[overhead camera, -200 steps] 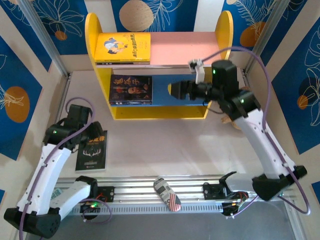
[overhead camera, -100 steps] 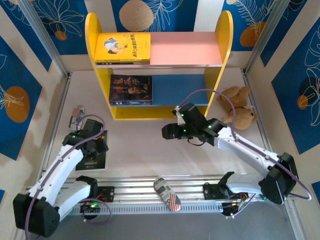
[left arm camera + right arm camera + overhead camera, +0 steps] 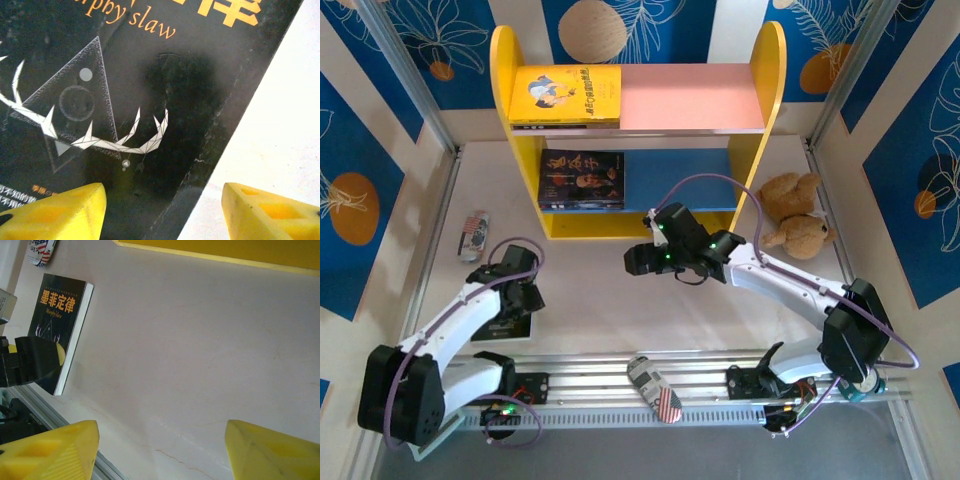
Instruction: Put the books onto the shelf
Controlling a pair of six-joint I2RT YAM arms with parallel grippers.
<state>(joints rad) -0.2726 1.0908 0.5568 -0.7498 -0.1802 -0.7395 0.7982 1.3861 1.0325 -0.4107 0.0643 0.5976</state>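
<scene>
Black book (image 3: pixel 125 100): lay flat beneath left gripper (image 3: pixel 162 210), jaws apart, empty.
Right gripper (image 3: pixel 160 450): gaped, empty.
Grasp: needed jaws lowered squarely astride its edge.

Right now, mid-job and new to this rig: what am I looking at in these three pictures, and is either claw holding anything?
You have two white robot arms, each ending in a two-finger gripper. The overhead picture looks down from behind them: the left gripper hangs over a black book lying flat on the table, the right gripper over bare table before the shelf. A yellow book lies on its pink board, a dark book on the blue one; a teddy bear sits to the shelf's right. The other two pictures come from a camera on each wrist; the yellow wedges are the fingers. Both grippers are open, holding nothing.
</scene>
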